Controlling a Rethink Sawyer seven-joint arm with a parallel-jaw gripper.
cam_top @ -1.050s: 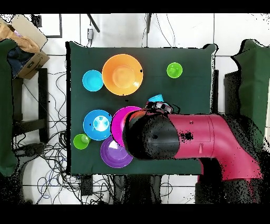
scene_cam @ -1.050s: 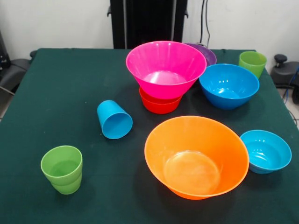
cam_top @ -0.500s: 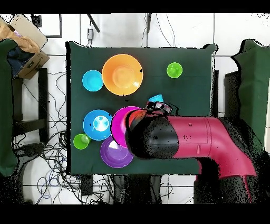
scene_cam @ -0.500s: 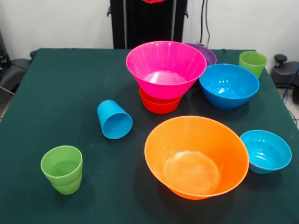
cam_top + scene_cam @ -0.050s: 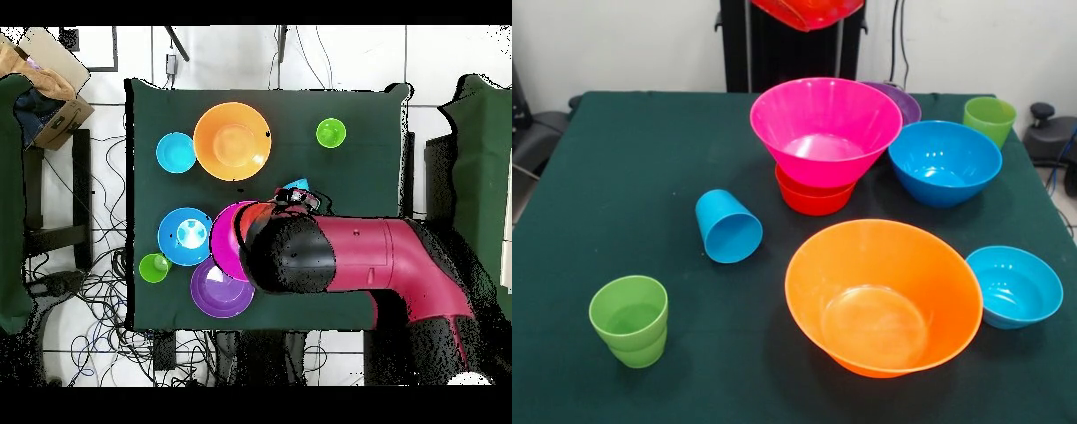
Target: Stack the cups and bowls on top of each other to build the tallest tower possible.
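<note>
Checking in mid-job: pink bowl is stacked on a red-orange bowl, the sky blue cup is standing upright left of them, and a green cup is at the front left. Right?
Not quite. In the front view the sky blue cup lies on its side, its mouth facing the camera, not upright. The rest holds: the pink bowl sits on a red-orange bowl, and a green cup stands at front left.

A dark green table [image 5: 627, 159] stands amid tangled cables [image 5: 95, 290], a cardboard box [image 5: 45, 85] beside it.
</note>
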